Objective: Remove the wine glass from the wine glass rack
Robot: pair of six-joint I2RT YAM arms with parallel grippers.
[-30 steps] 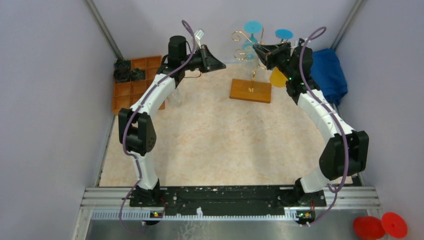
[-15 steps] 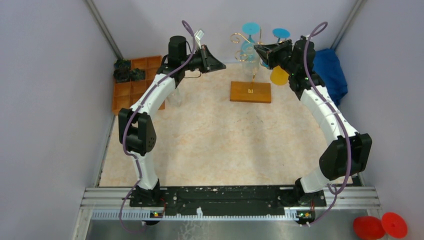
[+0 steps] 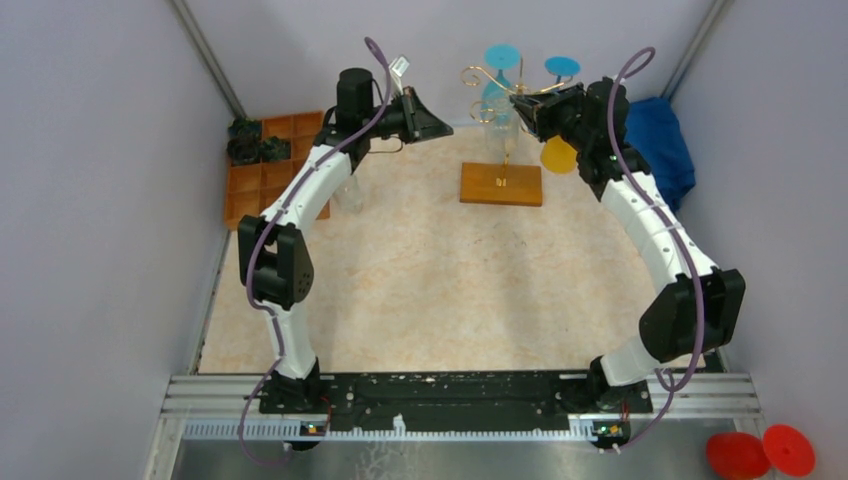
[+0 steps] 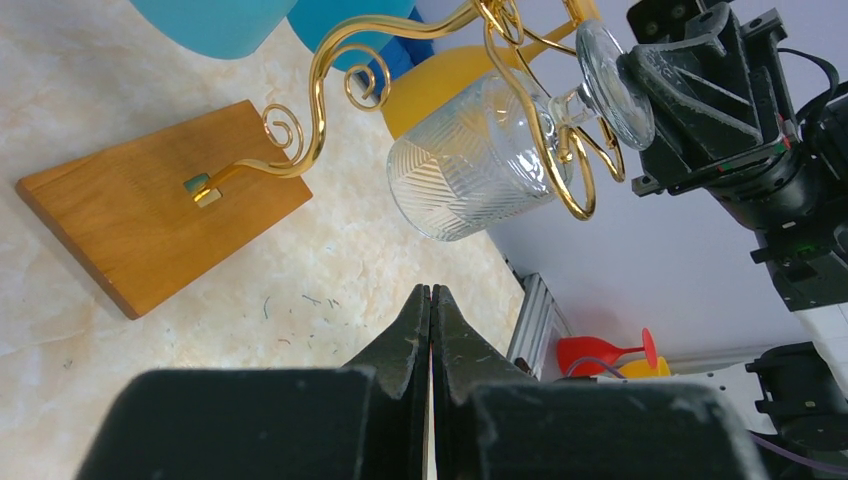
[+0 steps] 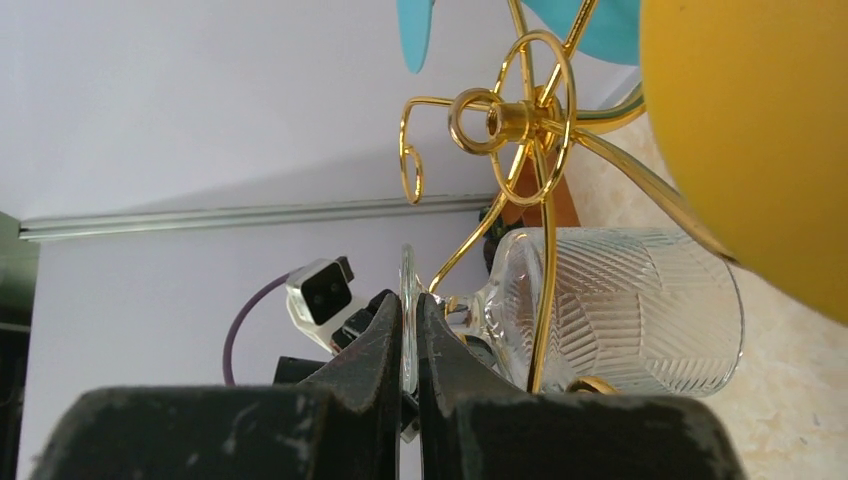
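The right gripper (image 5: 408, 305), clamped on the flat foot of the wine glass (image 5: 620, 300), has shifted only slightly, so the glass still hangs upside down in a gold arm of the rack (image 5: 510, 118), not yet freed, while the left gripper (image 4: 431, 297) waits closed and empty.

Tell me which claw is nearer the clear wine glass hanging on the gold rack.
Right. The right claw is clamped on the foot of the wine glass on the wine glass rack; the left claw is shut, empty, apart on the rack's other side.
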